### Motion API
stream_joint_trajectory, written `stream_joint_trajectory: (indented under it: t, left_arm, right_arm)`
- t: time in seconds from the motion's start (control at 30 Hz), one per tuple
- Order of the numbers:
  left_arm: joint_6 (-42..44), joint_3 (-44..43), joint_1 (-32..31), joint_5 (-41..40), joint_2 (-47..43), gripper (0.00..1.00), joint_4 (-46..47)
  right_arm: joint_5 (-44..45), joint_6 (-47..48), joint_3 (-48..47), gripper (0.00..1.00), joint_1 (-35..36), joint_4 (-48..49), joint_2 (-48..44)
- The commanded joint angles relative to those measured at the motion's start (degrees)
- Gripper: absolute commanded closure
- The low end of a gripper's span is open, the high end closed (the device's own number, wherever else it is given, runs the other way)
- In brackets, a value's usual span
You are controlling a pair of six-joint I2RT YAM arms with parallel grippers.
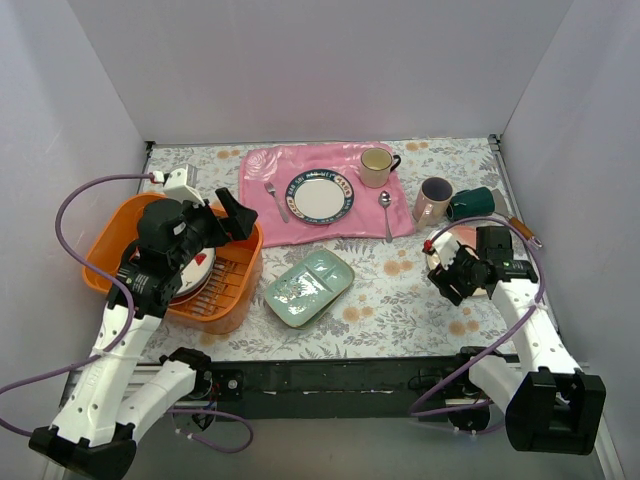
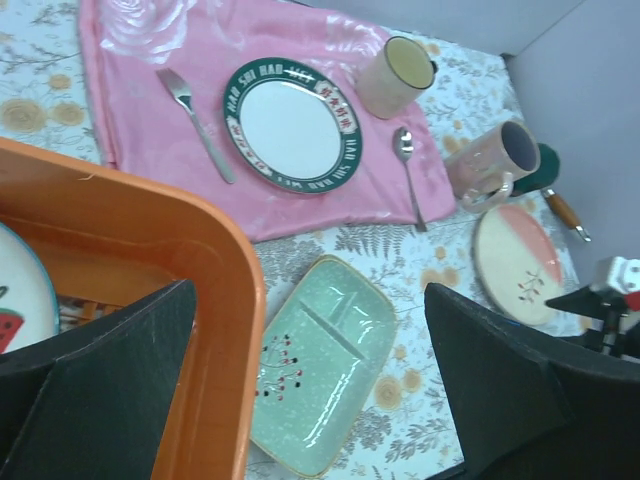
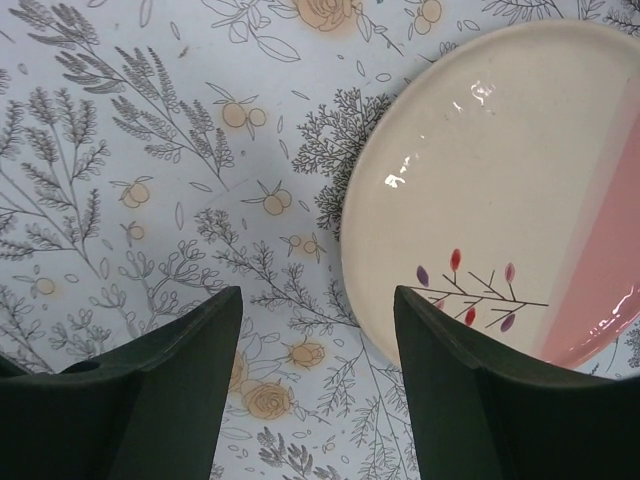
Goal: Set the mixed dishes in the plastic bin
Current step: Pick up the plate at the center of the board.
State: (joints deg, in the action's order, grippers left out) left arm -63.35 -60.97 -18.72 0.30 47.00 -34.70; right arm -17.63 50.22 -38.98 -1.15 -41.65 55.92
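While the orange bin [image 1: 118,226] at the left already holds a white plate [image 2: 12,290] with a red fruit print, the pale green divided tray [image 1: 308,287] lies flat just to its right on the floral tabletop [image 1: 400,305]. The pink plate [image 3: 520,180], with a small sprig motif, rests at the right. The pink mug [image 1: 432,200] and dark green mug [image 1: 472,203] lie beyond it, touching. The left gripper [image 1: 228,222] hovers over the bin's right wall, its fingers wide and empty. The right gripper [image 3: 315,300] hangs over the pink plate's edge, fingers spread and holding nothing. On the pink mat [image 1: 300,165] sit a fork [image 1: 275,200], a spoon [image 1: 386,212], a cream mug [image 1: 377,166] and a dark-rimmed plate [image 2: 292,124] whose rim lettering includes "HAU SHI".
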Motion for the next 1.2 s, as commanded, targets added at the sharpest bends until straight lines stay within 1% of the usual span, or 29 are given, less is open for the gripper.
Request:
stream_joint_trajectory:
  t: [0.0, 0.03, 0.1, 0.2, 0.37, 0.5, 0.73, 0.77, 0.8, 0.87, 0.9, 0.97, 1.0, 1.03, 1.1, 1.17]
  left_arm:
    - [-4.76, 1.55, 0.09, 4.62, -2.18, 0.02, 5.34]
    - [-5.28, 2.08, 0.0, 5.58, -2.44, 0.02, 5.95]
    - [-6.78, 2.61, 0.09, 6.56, -3.06, 0.02, 7.62]
    - [-8.8, 3.4, 0.0, 8.4, -3.41, 0.02, 9.2]
    - [-11.35, 4.89, 0.0, 8.93, -3.76, 0.02, 10.96]
    - [-12.76, 5.6, 0.0, 10.25, -3.67, 0.02, 11.41]
    - [-13.46, 6.3, 0.0, 12.36, -3.94, 0.02, 12.37]
    - [-13.38, 6.3, 0.09, 12.8, -4.02, 0.02, 12.72]
    - [-13.29, 6.39, 0.0, 13.32, -4.02, 0.02, 12.99]
    - [-12.85, 6.65, 0.0, 15.69, -4.02, 0.02, 14.04]
    - [-12.15, 6.83, 0.0, 16.92, -3.94, 0.02, 14.65]
    - [-11.27, 7.53, 0.09, 20.86, -3.85, 0.02, 16.49]
    - [-10.66, 7.71, 0.0, 21.76, -3.41, 0.02, 16.94]
    - [-10.3, 7.8, 0.0, 22.98, -3.06, 0.02, 17.38]
    - [-8.56, 8.06, 0.0, 26.32, -2.27, 0.02, 18.96]
    - [-6.8, 7.97, -0.09, 28.0, -1.48, 0.02, 19.84]
  right_arm:
    - [5.58, -2.31, 3.37, 0.31, 1.06, 8.86, 0.5]
    - [6.02, -2.4, 4.0, 0.31, 2.8, 10.69, 0.59]
    - [7.34, -2.49, 6.27, 0.33, 3.78, 12.11, 1.12]
    - [9.27, -2.58, 8.48, 0.35, 4.75, 15.27, 1.65]
    - [11.82, -2.05, 12.61, 0.38, 5.45, 20.11, 2.79]
    - [13.23, -1.88, 13.93, 0.41, 5.8, 22.13, 4.54]
    - [13.94, -1.97, 14.2, 0.47, 5.98, 22.4, 7.36]
    - [13.85, -1.79, 14.28, 0.49, 6.07, 22.14, 7.97]
    - [13.67, -1.7, 14.2, 0.55, 6.07, 21.96, 8.32]
    - [13.5, -1.44, 14.28, 0.62, 6.07, 20.82, 9.2]
    - [13.32, -1.26, 14.28, 0.7, 6.07, 20.38, 9.47]
    - [13.15, -0.91, 14.29, 0.79, 6.07, 19.24, 9.99]
    - [12.8, -0.74, 14.28, 0.89, 6.07, 18.89, 9.91]
    - [12.62, -0.82, 14.02, 0.93, 6.07, 18.36, 9.91]
    - [11.66, -0.82, 13.41, 0.99, 6.07, 16.08, 9.65]
    - [11.04, -0.65, 12.27, 0.99, 6.07, 12.49, 8.51]
